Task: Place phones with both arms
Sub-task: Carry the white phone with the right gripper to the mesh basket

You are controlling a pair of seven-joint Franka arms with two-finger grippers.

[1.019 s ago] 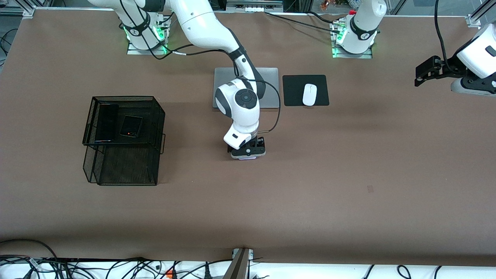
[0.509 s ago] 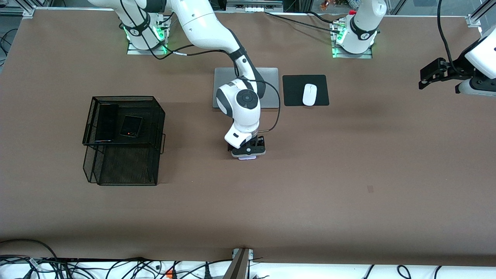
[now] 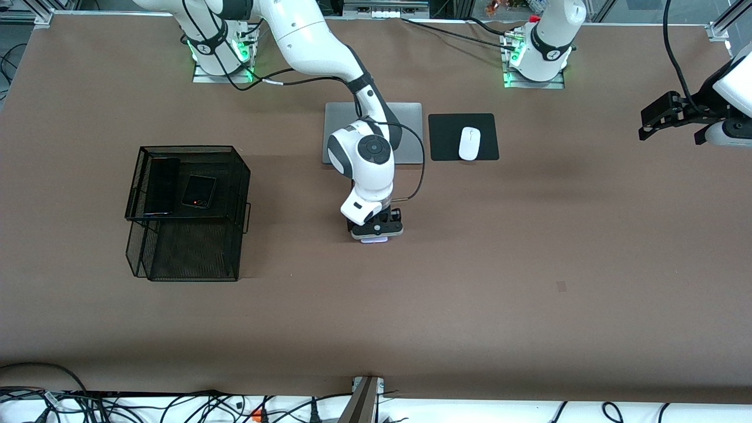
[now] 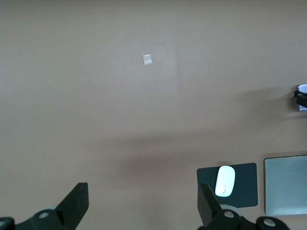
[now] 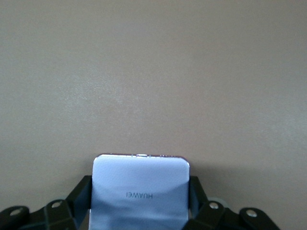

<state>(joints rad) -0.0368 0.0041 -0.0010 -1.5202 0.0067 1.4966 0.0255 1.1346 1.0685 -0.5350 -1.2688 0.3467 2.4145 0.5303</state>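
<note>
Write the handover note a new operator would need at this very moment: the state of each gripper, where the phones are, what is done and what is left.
Right gripper: low at the middle of the table, jaws on either side of the lavender phone; whether they clamp it is unclear.
Left gripper: jaws open, holding nothing, in the air over the left arm's end of the table; that arm waits.
Done: the long black phone and the small black phone lie side by side on the top tier of the mesh rack, toward the right arm's end.
Left: the lavender phone likely goes to the rack.
</note>
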